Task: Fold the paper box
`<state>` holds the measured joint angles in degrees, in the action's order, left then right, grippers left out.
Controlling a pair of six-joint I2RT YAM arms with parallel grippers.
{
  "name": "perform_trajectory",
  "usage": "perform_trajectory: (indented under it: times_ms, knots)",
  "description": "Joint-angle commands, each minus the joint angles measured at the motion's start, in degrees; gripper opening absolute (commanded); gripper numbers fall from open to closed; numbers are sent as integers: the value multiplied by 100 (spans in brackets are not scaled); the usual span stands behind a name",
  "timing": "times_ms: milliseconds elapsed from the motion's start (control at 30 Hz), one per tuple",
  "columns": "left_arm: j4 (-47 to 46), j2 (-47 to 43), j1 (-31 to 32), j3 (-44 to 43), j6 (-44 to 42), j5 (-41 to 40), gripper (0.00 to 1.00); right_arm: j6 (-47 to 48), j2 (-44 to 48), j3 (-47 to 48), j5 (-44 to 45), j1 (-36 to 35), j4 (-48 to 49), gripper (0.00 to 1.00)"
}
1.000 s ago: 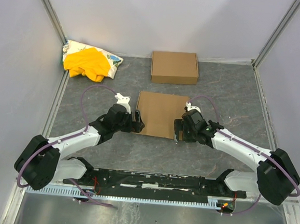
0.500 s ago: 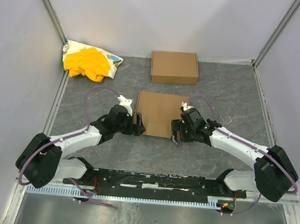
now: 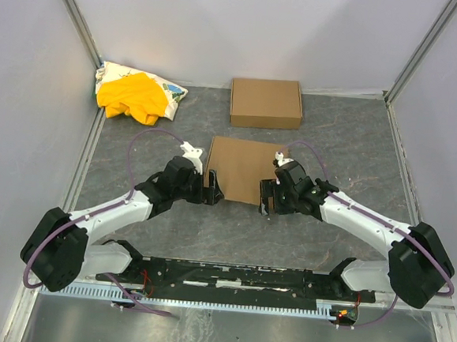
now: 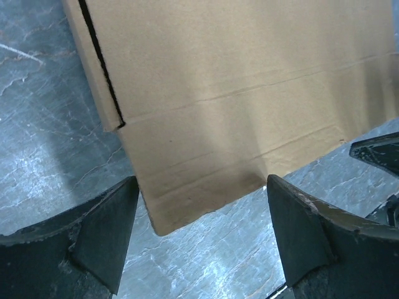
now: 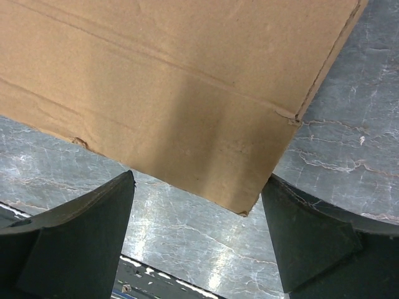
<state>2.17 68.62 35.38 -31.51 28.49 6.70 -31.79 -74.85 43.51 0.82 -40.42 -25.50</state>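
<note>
The paper box lies flat in the middle of the surface. A second carton sits apart from it, toward the top of the overhead frame. My left tool stands at the box's lower left corner and my right tool at its lower right corner. Both are spread wide. In each wrist view one near corner of the box sits between the fingers, and nothing pinches it.

To do this step well, I think I should bring both tools onto the near edge evenly, close them at the same time, and lift along the crease, so the panel does not twist. Both arms reach forward and low, elbows outward, wrists turned toward each other.
</note>
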Motion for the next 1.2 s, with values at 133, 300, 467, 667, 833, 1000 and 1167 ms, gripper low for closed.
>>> perform_trajectory:
  times_ms: [133,300,467,667,833,1000,1167]
  knots:
    - [355,-64,22,-636,-277,258,89,87,225,370,-187,9,-197,89]
    - [680,-91,22,-757,-393,145,89,142,176,451,-236,16,-301,89]
    - [822,-25,28,-787,-441,116,89,91,163,524,-303,13,-315,90]
    - [928,35,25,-799,-464,-2,89,202,77,511,-107,17,-342,90]
    - [1020,107,22,-831,-476,-59,88,258,-8,339,54,16,-182,90]
    - [1114,82,22,-880,-509,-112,88,274,-32,133,63,12,119,90]
    - [1336,65,22,-1009,-570,-211,88,248,-5,22,-38,11,363,90]
